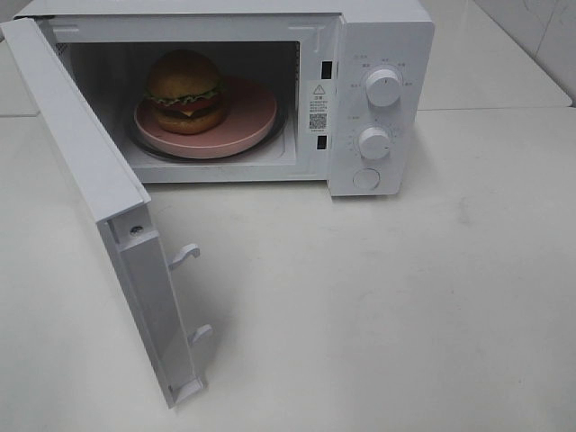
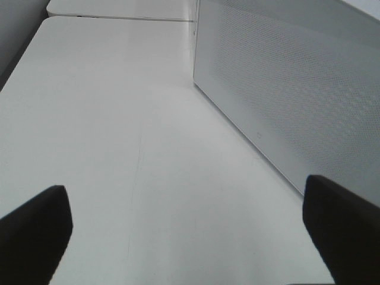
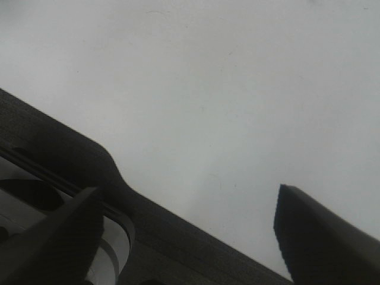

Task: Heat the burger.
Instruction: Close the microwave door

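Two grippers empty, burger loaded, door open

Left gripper (image 2: 187,237): fingers spread wide, nothing held; above table (image 2: 119,148), near outer face of door (image 2: 285,89). Right gripper (image 3: 193,234): likewise spread wide, empty, over bare tabletop. Neither visible from the high camera.

Burger (image 1: 184,90): upright inside microwave (image 1: 378,54), on left half of pink plate (image 1: 256,117).

Step in hand, by judgement: shutting door. Best done as a flat push with left gripper on the outer face, close to the free edge for leverage. Swept in one smooth arc through to full seating of both latch hooks (image 1: 184,255). No grasp needed. Likely followed by a turn of a knob (image 1: 384,87).

Materials and shapes:
- Door: white, flat, rigid; fine perforated mesh panel, matte.
- Hooks: white plastic, curved, on the door's edge.
- Plate: round, flat, smooth.
- Burger: domed golden-brown bun, frilled green lettuce, dark patty.
- Knobs: two, round, white; round button below.
- Table: white, smooth, faintly scuffed.
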{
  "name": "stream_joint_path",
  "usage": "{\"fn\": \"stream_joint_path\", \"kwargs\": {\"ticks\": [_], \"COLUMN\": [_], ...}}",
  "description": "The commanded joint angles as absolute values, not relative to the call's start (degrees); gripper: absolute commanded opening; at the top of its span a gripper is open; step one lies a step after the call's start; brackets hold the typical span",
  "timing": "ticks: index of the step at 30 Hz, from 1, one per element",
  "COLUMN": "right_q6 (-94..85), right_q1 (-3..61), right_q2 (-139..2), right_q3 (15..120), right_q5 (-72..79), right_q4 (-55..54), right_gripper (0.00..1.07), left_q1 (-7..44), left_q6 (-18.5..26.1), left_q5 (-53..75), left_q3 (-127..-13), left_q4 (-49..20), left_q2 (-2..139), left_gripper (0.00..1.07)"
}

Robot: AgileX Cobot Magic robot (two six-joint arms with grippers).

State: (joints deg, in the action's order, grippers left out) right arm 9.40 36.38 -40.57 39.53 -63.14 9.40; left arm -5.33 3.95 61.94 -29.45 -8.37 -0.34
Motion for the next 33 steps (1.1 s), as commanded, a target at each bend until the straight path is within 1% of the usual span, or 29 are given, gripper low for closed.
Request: {"fn": "stream_joint_path", "kwargs": {"ticks": [1, 8, 9, 10, 11, 13, 14, 16, 18, 21, 23, 24, 26, 29, 31, 33], "right_q6": [10.60, 14.04, 14.09, 14.09, 13.12, 12.55, 11.29, 10.77, 9.34, 9.28, 9.17, 9.17, 6.93, 6.25, 3.27, 2.46], "right_q1": [36.21, 35.52, 33.52, 33.52, 30.54, 29.34, 26.59, 25.55, 21.49, 20.45, 17.19, 17.19, 12.89, 11.92, 9.17, 8.59], "right_q2": [-35.81, -32.43, -32.37, -32.37, -32.37, -32.26, -31.28, -30.54, -24.75, -23.32, -18.05, -18.05, -10.71, -8.88, -3.21, -2.06], "right_q3": [35.64, 31.17, 30.37, 30.37, 29.62, 29.22, 29.16, 29.16, 29.16, 29.16, 29.16, 29.16, 29.16, 29.11, 28.82, 28.82], "right_q5": [-61.88, -58.33, -58.04, -58.04, -57.75, -57.70, -57.52, -57.47, -57.30, -57.30, -57.30, -57.30, -57.07, -57.01, -57.01, -57.01], "right_q4": [9.40, 9.34, 9.17, 9.17, 9.34, 9.40, 8.77, 8.54, 7.62, 7.56, 7.62, 7.62, 7.62, 7.45, 5.39, 4.70], "right_gripper": [0.76, 0.76, 0.76, 0.76, 0.76, 0.76, 0.76, 0.76, 0.76, 0.76, 0.76, 0.76, 0.76, 0.76, 0.76, 0.76], "left_q1": [-5.50, -5.50, -5.50, -5.50, -5.50, -5.50, -5.50, -5.50, -5.50, -5.50, -5.50, -5.50, -5.50, -5.50, -5.50, -5.50], "left_q6": [3.95, 3.95, 3.95, 3.95, 3.95, 3.95, 3.95, 3.95, 3.95, 3.95, 3.95, 3.95, 3.95, 3.95, 3.95, 3.95], "left_q5": [61.19, 61.19, 61.19, 61.19, 61.19, 61.19, 61.19, 61.19, 61.19, 61.19, 61.19, 61.19, 61.19, 61.19, 61.19, 61.19], "left_q3": [-29.45, -29.45, -29.45, -29.45, -29.45, -29.45, -29.45, -29.45, -29.45, -29.45, -29.45, -29.45, -29.45, -29.45, -29.45, -29.45], "left_q4": [-8.42, -8.42, -8.42, -8.42, -8.42, -8.42, -8.42, -8.42, -8.42, -8.42, -8.42, -8.42, -8.42, -8.42, -8.42, -8.42], "left_q2": [-1.26, -1.26, -1.26, -1.26, -1.26, -1.26, -1.26, -1.26, -1.26, -1.26, -1.26, -1.26, -1.26, -1.26, -1.26, -1.26], "left_gripper": [0.98, 0.98, 0.98, 0.98, 0.98, 0.98, 0.98, 0.98, 0.98, 0.98, 0.98, 0.98, 0.98, 0.98, 0.98, 0.98]}}
